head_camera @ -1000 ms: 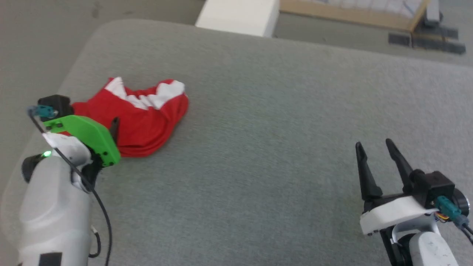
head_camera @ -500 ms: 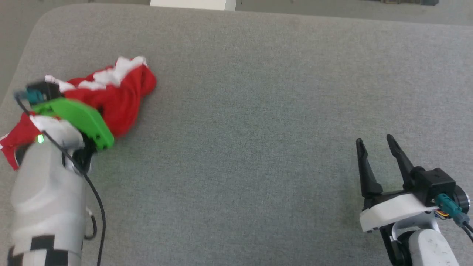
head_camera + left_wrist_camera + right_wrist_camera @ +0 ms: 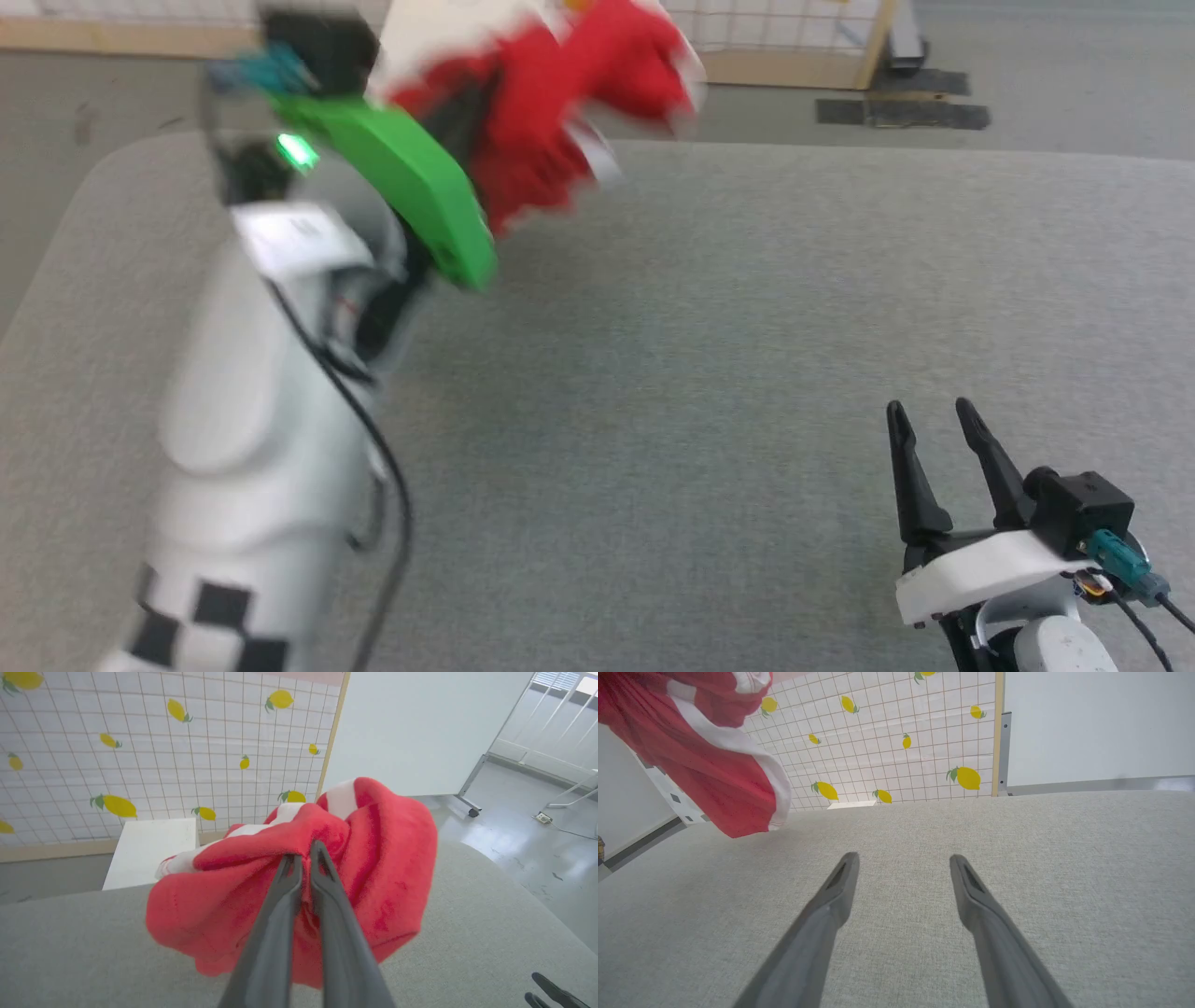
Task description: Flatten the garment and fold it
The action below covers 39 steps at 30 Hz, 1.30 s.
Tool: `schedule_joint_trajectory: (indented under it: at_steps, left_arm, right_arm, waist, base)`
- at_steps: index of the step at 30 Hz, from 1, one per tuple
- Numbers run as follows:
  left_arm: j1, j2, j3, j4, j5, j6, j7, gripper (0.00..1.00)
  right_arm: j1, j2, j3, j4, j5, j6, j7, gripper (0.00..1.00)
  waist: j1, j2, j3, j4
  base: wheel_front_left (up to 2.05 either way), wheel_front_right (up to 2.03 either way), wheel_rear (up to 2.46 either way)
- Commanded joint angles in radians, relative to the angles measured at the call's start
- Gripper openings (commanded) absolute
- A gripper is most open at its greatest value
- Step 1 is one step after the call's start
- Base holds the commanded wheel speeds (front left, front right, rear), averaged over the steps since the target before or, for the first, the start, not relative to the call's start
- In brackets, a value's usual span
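Observation:
The garment (image 3: pixel 383 858) is a bunched red fabric with white bands, hanging in the air above the grey padded table (image 3: pixel 700 327). My left gripper (image 3: pixel 306 851) is shut on a fold of it, fingertips pinched into the cloth. In the head view the garment (image 3: pixel 560 112) is a blurred red mass at the top, beside the raised left arm's green wrist mount (image 3: pixel 401 177). My right gripper (image 3: pixel 929 411) rests low at the near right, open with nothing between its fingers. From the right wrist the garment (image 3: pixel 714 765) hangs at upper left, far from the right gripper (image 3: pixel 903 858).
A white box (image 3: pixel 149 849) stands beyond the table's far edge, in front of a lemon-printed grid screen (image 3: pixel 163 742). Dark mats (image 3: pixel 901 112) lie on the floor behind. The table's rounded far-left corner (image 3: pixel 103 177) is near the left arm.
My left gripper closed on the garment and lifted it off the table, up and toward the middle. The head camera has shifted. The right gripper stays open in place.

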Motion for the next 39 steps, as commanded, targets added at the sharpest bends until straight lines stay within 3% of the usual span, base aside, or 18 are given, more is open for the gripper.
schedule_joint_trajectory:
  at_steps: [1, 6, 7, 11, 12, 13, 18, 23, 29, 33, 39]
  left_arm:
    - [0.058, -0.018, -0.018, -0.001, -0.020, -0.007, 0.010, 0.00]
    - [0.213, -0.061, -0.118, 0.041, -0.045, -0.007, 0.052, 0.00]
    - [0.310, -0.074, -0.205, 0.082, -0.072, -0.007, 0.114, 0.00]
    - [0.396, -0.077, -0.265, 0.109, -0.109, -0.007, 0.185, 0.00]
    - [0.404, -0.076, -0.261, 0.102, -0.112, -0.006, 0.177, 0.36]
    - [0.408, -0.074, -0.250, 0.089, -0.117, -0.003, 0.159, 1.00]
    - [0.396, -0.080, -0.148, -0.014, -0.169, 0.025, 0.053, 1.00]
    - [0.420, -0.030, -0.018, -0.120, -0.154, 0.082, -0.104, 1.00]
    - [0.546, 0.052, 0.089, -0.179, 0.004, 0.162, -0.418, 1.00]
    - [0.655, 0.060, 0.102, -0.173, 0.081, 0.201, -0.569, 1.00]
    - [0.757, 0.018, 0.131, -0.194, 0.091, 0.233, -0.611, 1.00]
  right_arm:
    - [0.005, 0.000, 0.000, 0.007, 0.010, -0.002, -0.010, 1.00]
    - [-0.003, 0.000, 0.005, 0.024, 0.020, -0.002, -0.021, 1.00]
    - [-0.003, 0.000, 0.004, 0.033, 0.023, -0.002, -0.025, 1.00]
    - [0.006, 0.000, -0.007, 0.039, 0.026, -0.002, -0.028, 1.00]
    - [0.008, 0.000, -0.009, 0.040, 0.027, -0.002, -0.029, 1.00]
    - [0.012, 0.000, -0.012, 0.041, 0.027, -0.002, -0.030, 1.00]
    - [0.024, 0.000, -0.016, 0.045, 0.027, -0.002, -0.031, 1.00]
    - [0.026, 0.000, -0.001, 0.048, 0.035, -0.002, -0.031, 1.00]
    - [0.026, 0.000, 0.009, 0.053, 0.035, -0.002, -0.014, 1.00]
    - [0.015, 0.000, -0.005, 0.070, 0.033, -0.002, 0.078, 1.00]
    - [-0.070, 0.000, 0.016, 0.085, -0.029, -0.002, 0.309, 1.00]
  waist:
    - [0.0001, -0.0001, -0.023, -0.055]
    - [0.0001, -0.0001, -0.009, -0.112]
    - [0.0001, -0.0001, -0.007, -0.142]
    - [0.0001, -0.0001, -0.012, -0.157]
    - [0.0001, -0.0001, -0.016, -0.157]
    - [0.0001, -0.0001, -0.020, -0.155]
    - [0.0001, -0.0001, -0.049, -0.130]
    - [0.0001, -0.0001, -0.078, -0.113]
    - [0.0001, -0.0001, -0.081, -0.096]
    - [0.0001, -0.0001, -0.072, -0.079]
    - [0.0001, -0.0001, -0.052, -0.058]
  base:
    - [0.00, 0.00, 0.00]
    - [0.00, 0.00, 0.00]
    - [0.00, 0.00, 0.00]
    - [0.00, 0.00, 0.00]
    - [0.00, 0.00, 0.00]
    - [0.00, 0.00, 0.00]
    - [0.00, 0.00, 0.00]
    - [0.00, 0.00, 0.00]
    - [0.00, 0.00, 0.00]
    - [0.00, 0.00, 0.00]
    - [0.00, 0.00, 0.00]
